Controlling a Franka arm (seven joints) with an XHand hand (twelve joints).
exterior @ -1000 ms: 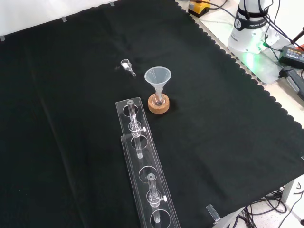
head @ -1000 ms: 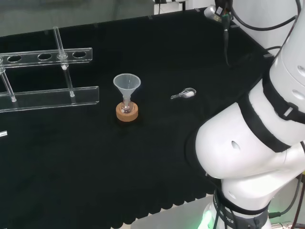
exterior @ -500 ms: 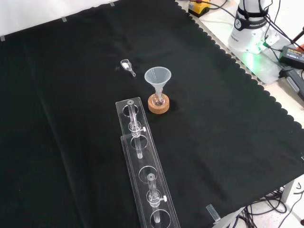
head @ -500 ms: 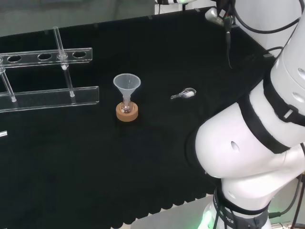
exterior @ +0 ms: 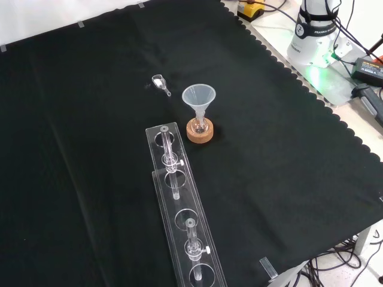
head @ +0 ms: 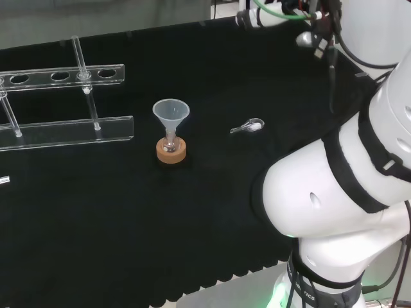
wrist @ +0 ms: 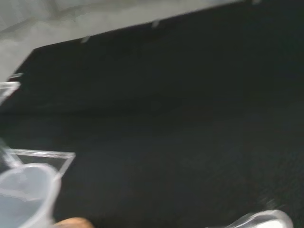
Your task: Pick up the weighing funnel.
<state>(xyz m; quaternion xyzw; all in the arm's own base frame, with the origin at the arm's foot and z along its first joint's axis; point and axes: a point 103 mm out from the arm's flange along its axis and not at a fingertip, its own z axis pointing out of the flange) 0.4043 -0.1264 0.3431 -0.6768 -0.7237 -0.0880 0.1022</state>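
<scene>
Swinging rightward in the head view since the earlier frame, the arm (head: 334,186) and its black cable (head: 331,77) are shifting; the weighing funnel (head: 249,126) is lying where it was.
It is lying flat on the tabletop (head: 128,212), near the funnel (head: 171,115) but apart from it, on the funnel's right in the head view, with bare cloth around it. Whether the hand is spread or closed I cannot tell. Being small, clear and low, the piece could be skidding or rolling away under a glancing touch, and a wide sweep could be tipping the funnel, which is standing top-heavy on its cork ring (head: 171,152). Left of the funnel, a clear rack (head: 64,131) is standing well apart, blocking nothing.
</scene>
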